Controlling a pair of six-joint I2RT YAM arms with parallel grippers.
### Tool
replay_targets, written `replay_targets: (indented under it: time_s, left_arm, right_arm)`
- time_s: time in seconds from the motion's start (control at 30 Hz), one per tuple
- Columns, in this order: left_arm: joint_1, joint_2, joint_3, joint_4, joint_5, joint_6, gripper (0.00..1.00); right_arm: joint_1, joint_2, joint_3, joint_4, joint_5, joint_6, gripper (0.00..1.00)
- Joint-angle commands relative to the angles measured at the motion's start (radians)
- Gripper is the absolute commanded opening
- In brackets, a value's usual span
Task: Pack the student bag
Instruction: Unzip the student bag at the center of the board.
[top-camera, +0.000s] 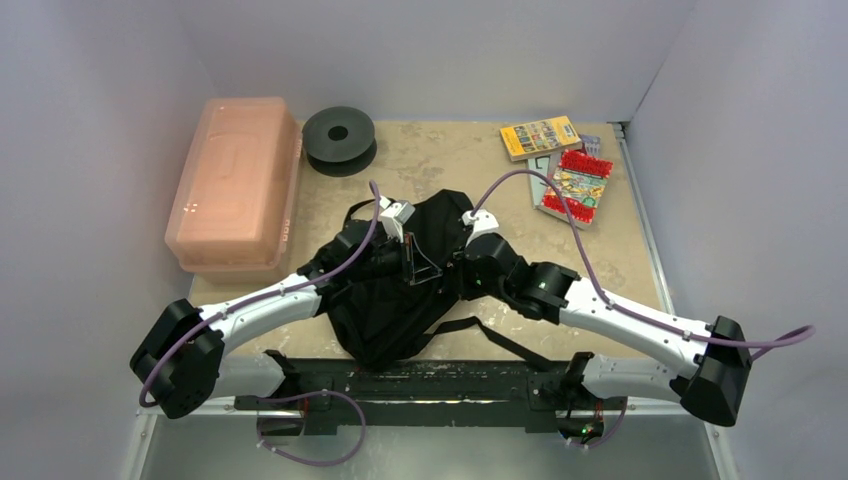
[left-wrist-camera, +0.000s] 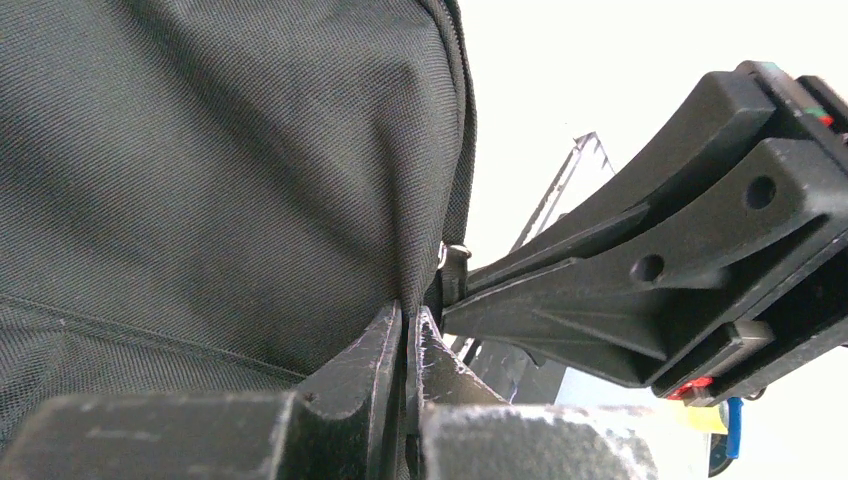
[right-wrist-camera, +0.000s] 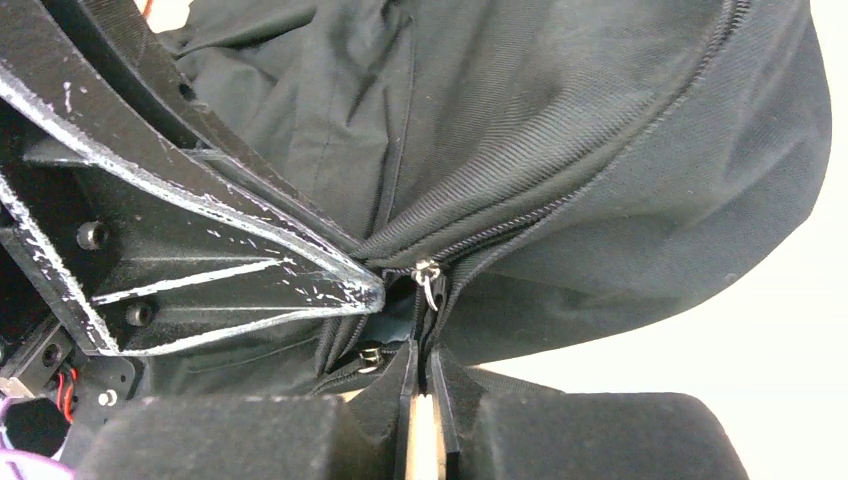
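The student bag (top-camera: 378, 312) lies crumpled in the middle of the table (top-camera: 440, 165), between the 2 arms, with its long axis running roughly from the far side toward the arm bases and a webbing strap (top-camera: 500, 340) trailing to the near right. The coming move turns on the zip. In the right wrist view the small metal zip pull (right-wrist-camera: 429, 288) hangs just beyond the tips of the right gripper (right-wrist-camera: 421, 385), straight ahead of them. From there the zip track (right-wrist-camera: 600, 190) climbs away up and to the right along the bag's curved edge. That makes the right gripper the nearer one to the pull. Its jaws stand almost together with only a thin slit between them, and I cannot tell whether they pinch the pull, the seam below it or nothing. The left gripper (left-wrist-camera: 408, 345) is clamped on a fold of the bag's fabric just beside that same spot, probably to brace the cloth while the zip is worked. The bag is soft black woven fabric, slack and heavily creased, with its zip still mostly shut along the part in view. The books (top-camera: 560, 160) lie well apart at the far right, not yet packed.
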Motion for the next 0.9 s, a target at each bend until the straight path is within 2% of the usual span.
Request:
replay_targets:
  time_s: [0.0,0.13,0.3,0.47,0.6,0.67,0.77,0.87]
  left_arm:
    - [0.004,-0.020,0.050,0.038,-0.018,0.015,0.00]
    - [0.005,-0.022,0.050,0.004,-0.040,0.034,0.00]
    - [0.005,-0.020,0.055,-0.030,-0.045,0.064,0.00]
    - [-0.008,-0.033,0.058,-0.090,-0.065,0.110,0.00]
    - [-0.035,-0.046,0.065,-0.152,-0.104,0.161,0.00]
    - [-0.054,-0.055,0.066,-0.182,-0.140,0.188,0.00]
    - [-0.080,-0.081,0.050,-0.195,-0.178,0.227,0.00]
    - [-0.102,-0.105,0.049,-0.234,-0.216,0.274,0.00]
  right_arm:
    - [0.005,0.002,0.071,-0.070,0.115,0.004,0.07]
    - [0.005,-0.016,0.083,-0.096,0.138,0.006,0.01]
    - [0.005,-0.014,0.110,-0.128,0.200,0.011,0.00]
    - [-0.004,0.003,0.173,-0.154,0.425,-0.046,0.00]
    - [-0.083,0.046,0.222,-0.118,0.577,-0.139,0.00]
    - [-0.176,0.062,0.226,-0.061,0.618,-0.199,0.00]
    - [-0.344,0.077,0.214,0.045,0.557,-0.287,0.00]
    - [-0.385,0.066,0.224,0.063,0.417,-0.348,0.00]
